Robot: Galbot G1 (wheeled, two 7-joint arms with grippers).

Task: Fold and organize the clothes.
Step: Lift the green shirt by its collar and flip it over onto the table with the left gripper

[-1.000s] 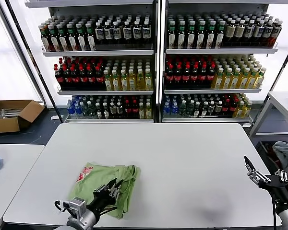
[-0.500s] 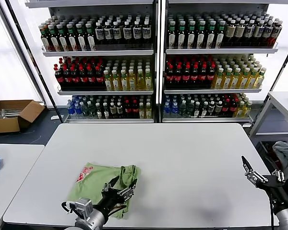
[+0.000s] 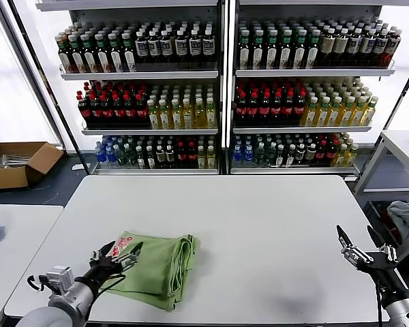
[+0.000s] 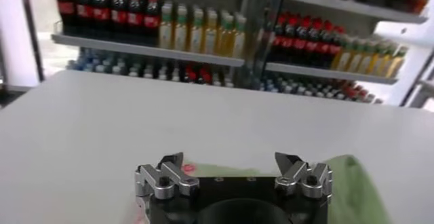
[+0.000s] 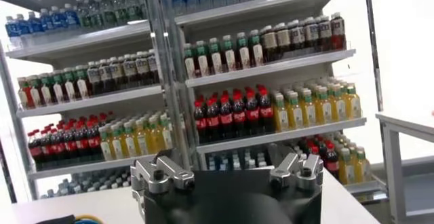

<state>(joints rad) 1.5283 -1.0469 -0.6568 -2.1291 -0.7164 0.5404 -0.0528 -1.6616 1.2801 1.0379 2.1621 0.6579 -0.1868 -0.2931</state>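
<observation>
Your left tool has let go of the shirt and swung off to the shirt's left edge. A second ago it sat pinched on the right fold near the front desk edge; now its fingers stand wide with nothing between them, hovering over the logo corner. The left wrist view confirms it: both fingers spread, bare desk ahead, only a strip of green showing beside the tool.

The shirt lies folded into a compact rectangle on the front-left part of the desk, red-and-white logo facing up at its far-left corner, the stacked layers bunched along the right side. It looks flatter and tidier than before, so you can read that fold as done.

Your right tool is at the front-right desk edge, fingers wide, empty, a little further in than it was; the right wrist view shows only shelves of bottles past it.

My call: the folding is mostly complete. What comes next is probably your left tool closing on the shirt's left edge, by the logo.
</observation>
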